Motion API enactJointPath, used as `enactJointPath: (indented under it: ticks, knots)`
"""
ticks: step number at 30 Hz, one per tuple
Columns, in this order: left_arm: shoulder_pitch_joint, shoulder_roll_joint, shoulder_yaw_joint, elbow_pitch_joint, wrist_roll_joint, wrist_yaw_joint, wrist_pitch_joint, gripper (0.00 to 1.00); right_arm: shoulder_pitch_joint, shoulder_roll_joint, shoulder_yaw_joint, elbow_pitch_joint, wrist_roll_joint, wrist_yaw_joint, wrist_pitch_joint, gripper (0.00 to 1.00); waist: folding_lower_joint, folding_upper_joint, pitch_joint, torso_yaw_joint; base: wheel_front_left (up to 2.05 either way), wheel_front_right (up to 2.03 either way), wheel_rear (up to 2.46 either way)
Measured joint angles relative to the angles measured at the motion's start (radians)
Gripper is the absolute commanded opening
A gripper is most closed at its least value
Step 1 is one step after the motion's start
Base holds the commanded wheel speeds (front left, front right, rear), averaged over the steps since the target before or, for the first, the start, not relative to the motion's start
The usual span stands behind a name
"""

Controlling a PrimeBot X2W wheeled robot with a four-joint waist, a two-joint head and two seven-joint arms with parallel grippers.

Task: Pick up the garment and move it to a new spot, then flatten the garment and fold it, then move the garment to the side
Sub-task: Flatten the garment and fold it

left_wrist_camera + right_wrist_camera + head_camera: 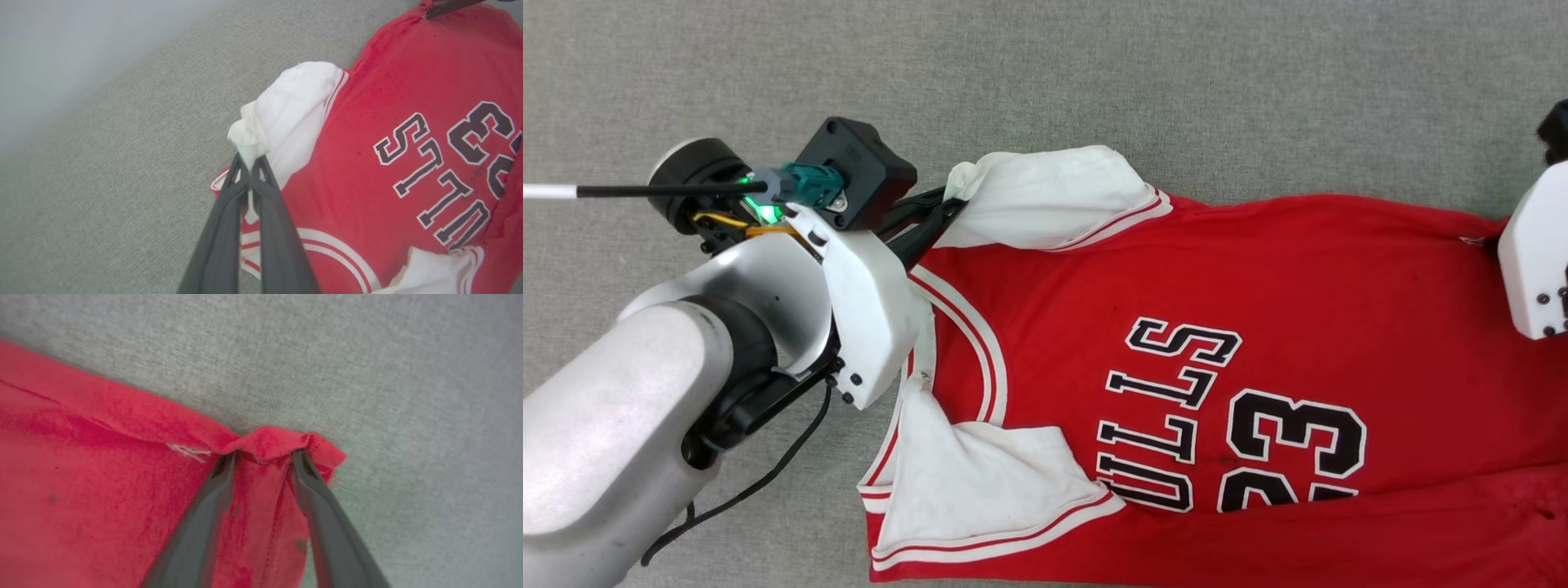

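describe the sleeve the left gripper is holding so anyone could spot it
The garment lies on the grey surface. The held sleeve is the far white one, its tip bunched in the left gripper; the near sleeve overlaps the letters.

The shirt spreads red from the centre out to 9 and 7 o'clock, its edge running as a slanted line from 10 o'clock to the middle. Grey cloth-like counter takes the rest, from 10 round past 12 to 4 o'clock. The right gripper comes up from 6 o'clock, its two dark fingers held apart over the shirt's corner. The corner is bunched into a small raised ridge lying across both fingertips, and red cloth shows in the gap between them. A loose white thread sits just toward 9 o'clock of the ridge.
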Motion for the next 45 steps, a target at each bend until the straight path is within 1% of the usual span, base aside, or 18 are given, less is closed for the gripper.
enactJointPath:
  ticks: [3,7,11,14,19,25,27,29,33,37,42,45]
  knots:
    - [0.014,-0.006,-0.001,0.023,0.005,0.010,-0.017,0.00,0.002,0.009,0.001,0.022,0.013,0.000,-0.029,0.00,0.0000,0.0000,-0.017,-0.002,0.00,0.00,0.00]
    - [0.043,-0.022,-0.004,0.064,0.006,0.030,-0.044,0.00,0.037,0.032,-0.053,0.045,0.034,0.000,-0.093,0.00,0.0003,0.0000,-0.058,-0.005,0.00,0.00,0.00]
    - [0.095,-0.033,-0.011,0.083,-0.006,0.047,-0.075,0.00,0.119,0.034,-0.077,0.019,0.054,0.000,-0.142,0.00,0.0003,0.0000,-0.115,-0.009,0.00,0.00,0.00]
    - [0.130,-0.034,-0.008,0.082,-0.019,0.064,-0.096,0.00,0.177,0.023,-0.113,-0.025,0.073,0.000,-0.176,0.00,0.0003,0.0000,-0.159,-0.010,0.00,0.00,0.00]
    - [0.202,-0.022,-0.013,0.071,-0.034,0.084,-0.115,0.00,0.288,0.028,-0.171,-0.110,0.096,0.000,-0.209,0.00,0.0002,0.0000,-0.229,-0.008,0.00,0.00,0.00]
    - [0.326,0.024,-0.016,0.032,-0.061,0.133,-0.138,0.00,0.442,0.055,-0.211,-0.222,0.110,0.000,-0.234,0.00,0.0002,0.0000,-0.304,-0.005,0.00,0.00,0.00]
    - [0.370,0.039,-0.021,0.022,-0.072,0.143,-0.141,0.00,0.497,0.074,-0.227,-0.253,0.126,0.000,-0.234,0.00,0.0002,0.0000,-0.321,-0.003,0.00,0.00,0.00]
    - [0.413,0.050,-0.029,0.015,-0.083,0.152,-0.148,0.00,0.551,0.074,-0.233,-0.280,0.131,0.000,-0.232,0.00,0.0002,0.0000,-0.332,-0.001,0.00,0.00,0.00]
    - [0.484,0.068,-0.064,0.025,-0.084,0.155,-0.149,0.00,0.648,0.066,-0.231,-0.302,0.140,0.000,-0.211,0.00,0.0003,0.0000,-0.339,0.000,0.00,0.00,0.00]
    - [0.536,0.068,-0.099,0.053,-0.088,0.152,-0.152,0.00,0.704,0.035,-0.201,-0.308,0.141,0.000,-0.203,0.00,0.0003,0.0000,-0.337,-0.003,0.00,0.00,0.00]
    - [0.562,0.037,-0.128,0.113,-0.098,0.130,-0.166,0.00,0.723,-0.016,-0.142,-0.292,0.130,0.000,-0.224,0.00,0.0003,0.0000,-0.329,-0.004,0.00,0.00,0.00]
    - [0.562,0.022,-0.148,0.156,-0.083,0.115,-0.172,0.00,0.723,-0.026,-0.113,-0.269,0.129,0.000,-0.248,0.00,0.0003,0.0000,-0.323,-0.004,0.00,0.00,0.00]
